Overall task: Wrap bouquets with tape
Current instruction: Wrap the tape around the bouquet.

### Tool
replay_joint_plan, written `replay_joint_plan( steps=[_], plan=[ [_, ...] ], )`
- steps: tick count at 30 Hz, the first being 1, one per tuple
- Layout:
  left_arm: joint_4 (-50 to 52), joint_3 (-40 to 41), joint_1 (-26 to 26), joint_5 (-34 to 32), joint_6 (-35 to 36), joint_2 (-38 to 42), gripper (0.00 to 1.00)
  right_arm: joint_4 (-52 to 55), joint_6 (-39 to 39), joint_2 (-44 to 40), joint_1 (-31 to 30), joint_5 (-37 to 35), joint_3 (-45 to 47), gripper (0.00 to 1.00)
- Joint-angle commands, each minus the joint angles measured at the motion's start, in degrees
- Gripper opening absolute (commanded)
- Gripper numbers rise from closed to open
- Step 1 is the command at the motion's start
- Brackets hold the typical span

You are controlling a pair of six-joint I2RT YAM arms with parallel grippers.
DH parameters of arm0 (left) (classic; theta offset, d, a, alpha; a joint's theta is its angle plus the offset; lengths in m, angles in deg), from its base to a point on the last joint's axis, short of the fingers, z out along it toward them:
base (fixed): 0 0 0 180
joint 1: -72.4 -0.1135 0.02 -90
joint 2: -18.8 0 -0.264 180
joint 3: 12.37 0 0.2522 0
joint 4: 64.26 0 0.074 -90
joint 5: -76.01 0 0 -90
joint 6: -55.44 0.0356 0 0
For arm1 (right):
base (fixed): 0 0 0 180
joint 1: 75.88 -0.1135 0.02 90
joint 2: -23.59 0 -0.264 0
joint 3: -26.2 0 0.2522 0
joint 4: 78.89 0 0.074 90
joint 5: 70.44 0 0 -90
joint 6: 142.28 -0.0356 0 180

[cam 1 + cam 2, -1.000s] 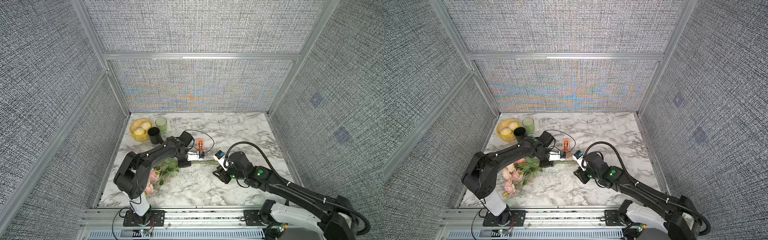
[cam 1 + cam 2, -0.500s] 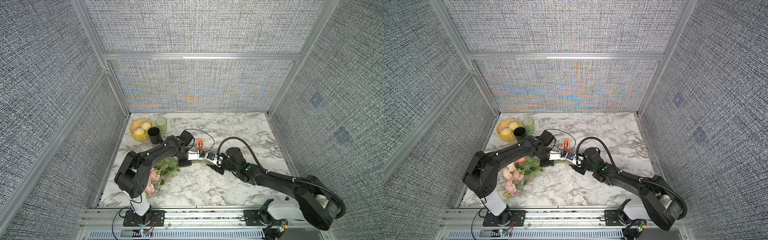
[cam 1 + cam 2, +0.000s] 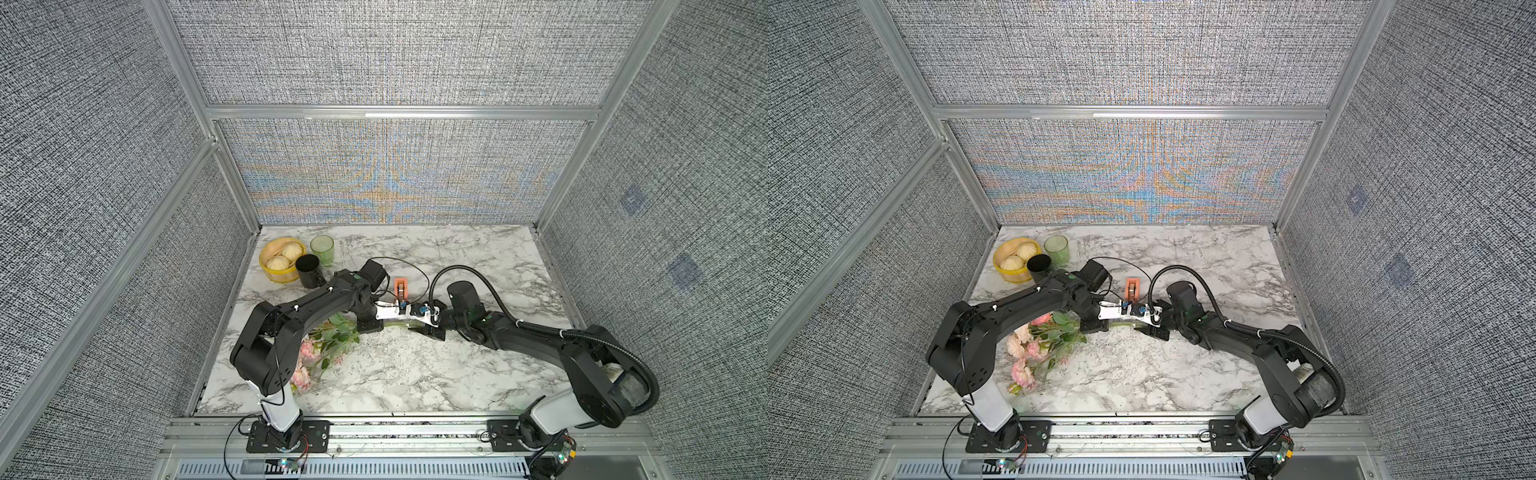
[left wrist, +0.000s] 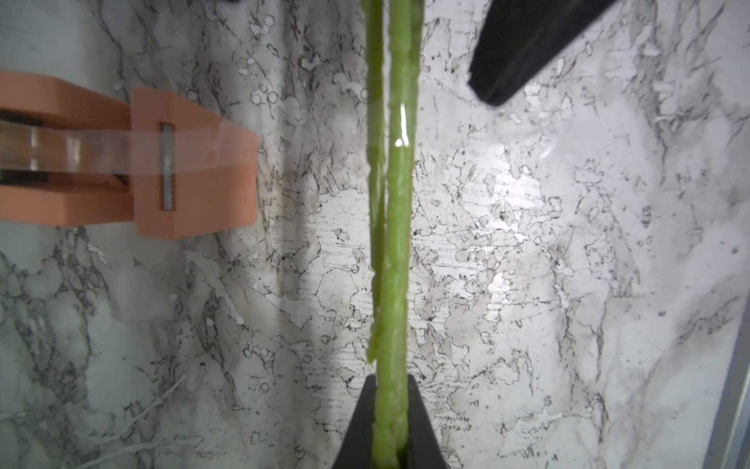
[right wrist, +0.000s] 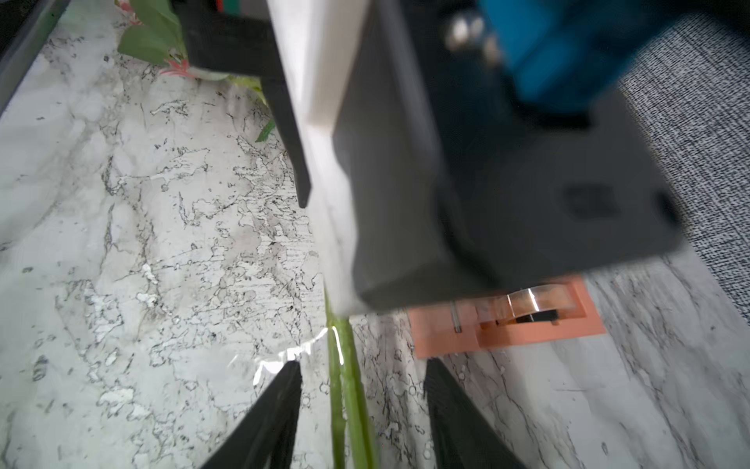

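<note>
1. Bouquet [image 3: 328, 340] lies on surface [image 3: 415, 374], blooms near the left arm's base, stems [image 4: 395, 243] pointing toward the middle.
2. Left hand [image 4: 390, 410] pinches the stems, likely bunching them for wrapping.
3. Right hand [image 5: 363, 390] spread, straddling stems without touching.
4. Tape dispenser [image 4: 195, 162] just beside stems.
5. Clear tape strip [image 5: 284, 357] clings to stems.

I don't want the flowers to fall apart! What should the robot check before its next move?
1. Left gripper shut on the stems: ok.
2. Right gripper open, one jaw on each side of the stems: ok.
3. Clear tape strip stuck on the stems: ok.
4. Strip wrapped all the way round: cannot tell; a flap sticks out sideways.
5. Tape dispenser standing apart from the stems: ok.
</note>
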State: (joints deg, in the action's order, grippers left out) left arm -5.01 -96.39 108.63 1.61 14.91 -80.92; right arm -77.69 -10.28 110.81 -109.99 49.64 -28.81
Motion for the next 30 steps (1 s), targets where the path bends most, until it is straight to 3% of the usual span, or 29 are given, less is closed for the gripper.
replay_joint_plan(
  steps=[1,14,20,30],
  plan=[
    [1.46,-0.49,-0.1,1.23,0.37,0.58,0.0,1.09,3.4,0.82,-0.32,-0.26,-0.76,0.53],
    [2.03,-1.02,-0.1,2.95,0.27,1.19,0.0,-8.09,4.95,2.43,-2.76,-7.84,1.63,0.45],
    [2.41,-1.11,-0.08,3.06,0.36,0.86,0.0,-8.03,9.26,2.39,-5.7,-11.67,1.97,0.43],
    [4.45,-2.49,-0.1,3.96,0.8,-0.38,0.0,-9.47,13.98,1.75,-9.55,-23.35,2.36,0.36]
  ],
)
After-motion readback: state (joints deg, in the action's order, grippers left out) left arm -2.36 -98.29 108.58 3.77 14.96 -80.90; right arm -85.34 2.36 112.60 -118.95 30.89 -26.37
